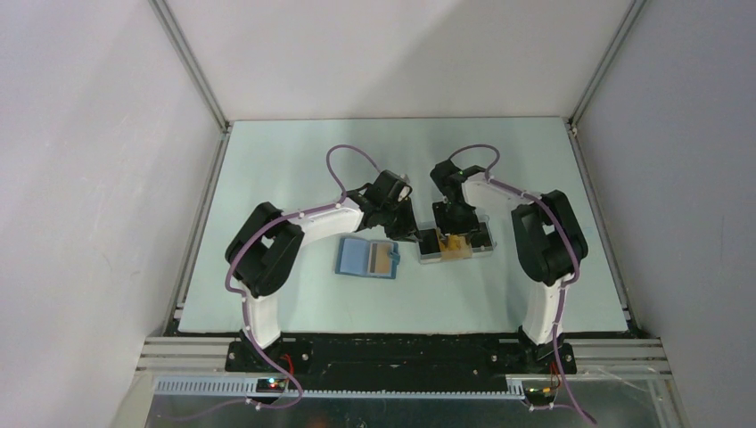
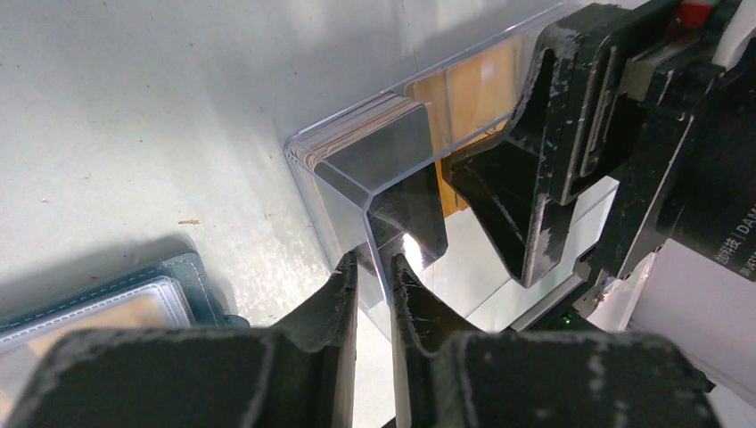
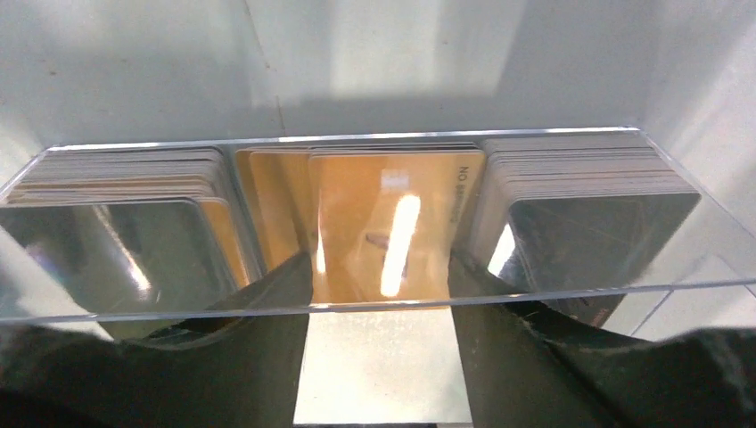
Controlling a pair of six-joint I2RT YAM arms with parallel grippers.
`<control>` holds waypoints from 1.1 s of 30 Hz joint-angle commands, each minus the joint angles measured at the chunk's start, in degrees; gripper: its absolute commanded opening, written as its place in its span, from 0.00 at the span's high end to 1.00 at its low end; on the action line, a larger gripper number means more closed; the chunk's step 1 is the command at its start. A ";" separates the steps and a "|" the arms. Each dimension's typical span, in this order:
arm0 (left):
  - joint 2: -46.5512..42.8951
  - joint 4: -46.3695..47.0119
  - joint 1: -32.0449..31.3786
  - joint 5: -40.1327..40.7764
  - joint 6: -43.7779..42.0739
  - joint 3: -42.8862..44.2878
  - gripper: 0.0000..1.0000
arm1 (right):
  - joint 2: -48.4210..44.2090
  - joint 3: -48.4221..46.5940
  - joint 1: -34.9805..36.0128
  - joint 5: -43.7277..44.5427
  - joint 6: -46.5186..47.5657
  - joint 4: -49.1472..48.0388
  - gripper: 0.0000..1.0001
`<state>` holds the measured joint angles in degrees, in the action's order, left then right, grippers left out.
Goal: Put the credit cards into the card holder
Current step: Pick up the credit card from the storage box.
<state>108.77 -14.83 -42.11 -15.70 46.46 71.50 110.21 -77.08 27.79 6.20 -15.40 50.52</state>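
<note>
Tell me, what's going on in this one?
The left claw pinches the end wall of the clear tray, apparently steadying it. The right claw reaches into the tray, straddling the front yellow-orange card in the middle; whether it grips is unclear. The blue card holder lies open beside the tray, one orange card already inside.

Robot lab test cell: plain white wall panels (image 1: 89,134), silver aluminium extrusion frame (image 1: 192,67), pale green tabletop (image 1: 294,160), white-and-black left arm (image 1: 267,259) and right arm (image 1: 544,241) bolted to black base plate (image 1: 401,352).

The orange card (image 3: 392,223) reads "NO"; the right wrist (image 2: 713,178) "DAM".
</note>
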 commanded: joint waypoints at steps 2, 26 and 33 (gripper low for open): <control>2.22 -1.67 -0.26 0.47 -2.09 1.07 0.95 | 1.60 0.83 -0.29 0.54 1.37 -0.49 0.31; 2.56 -1.77 -0.27 -0.08 -2.43 1.26 0.95 | 2.20 0.90 -2.84 -5.46 2.00 0.42 0.58; 2.54 -1.71 -0.28 -0.01 -2.43 1.16 0.95 | 0.05 0.86 -2.92 -7.18 2.66 0.65 0.47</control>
<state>109.08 -14.98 -42.06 -16.25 46.24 71.81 110.83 -77.45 25.36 -0.75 -14.04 51.24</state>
